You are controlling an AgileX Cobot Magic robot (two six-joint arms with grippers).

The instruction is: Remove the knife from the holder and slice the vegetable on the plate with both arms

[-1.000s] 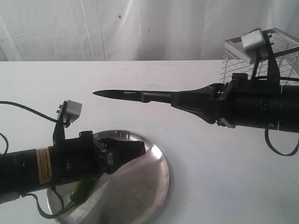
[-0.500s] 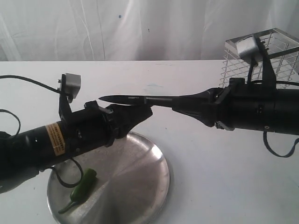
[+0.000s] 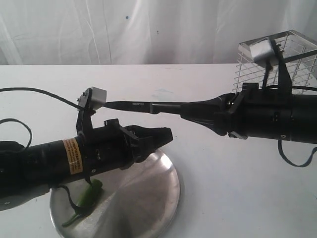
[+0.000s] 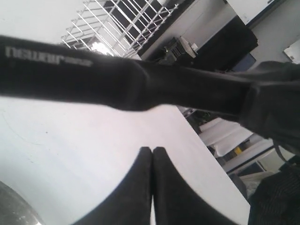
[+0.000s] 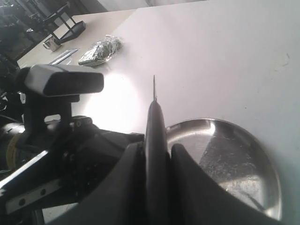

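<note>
Right gripper (image 5: 157, 152): clamped on knife (image 5: 155, 119) handle
Blade: edge-on, above desk (image 5: 225, 56)
Plate (image 5: 234, 159): on desk, near knife

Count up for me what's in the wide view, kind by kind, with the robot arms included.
Robot arms: 2 (left arm, right arm)
Knife: 1
Steel plate: 1
Green chili pepper: 1
Wire holder: 1
Total: 6
</note>
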